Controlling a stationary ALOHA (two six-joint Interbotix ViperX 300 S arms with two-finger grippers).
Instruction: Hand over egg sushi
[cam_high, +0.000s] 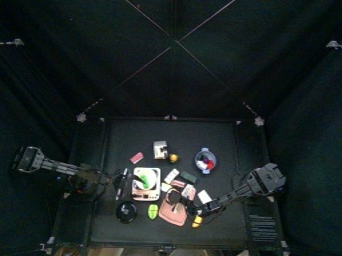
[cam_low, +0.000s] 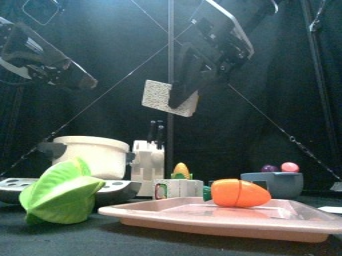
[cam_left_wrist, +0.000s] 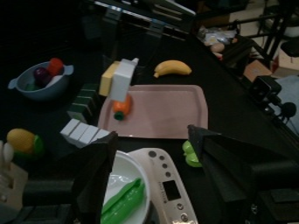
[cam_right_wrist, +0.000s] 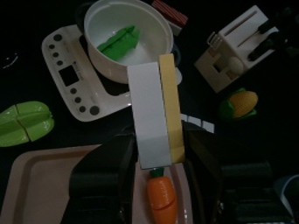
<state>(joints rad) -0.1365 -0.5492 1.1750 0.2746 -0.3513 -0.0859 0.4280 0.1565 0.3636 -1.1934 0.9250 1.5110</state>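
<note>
Egg sushi, a white rice slab with a yellow egg layer along one side, sits clamped between my right gripper's jaws, lifted off the table. Below it lie the pink tray and a carrot; the white pot with a green pod stands on the induction cooker beyond. My left gripper hangs spread wide over that pot, apparently holding nothing. A green leafy vegetable and corn crowd the table's front.
</note>
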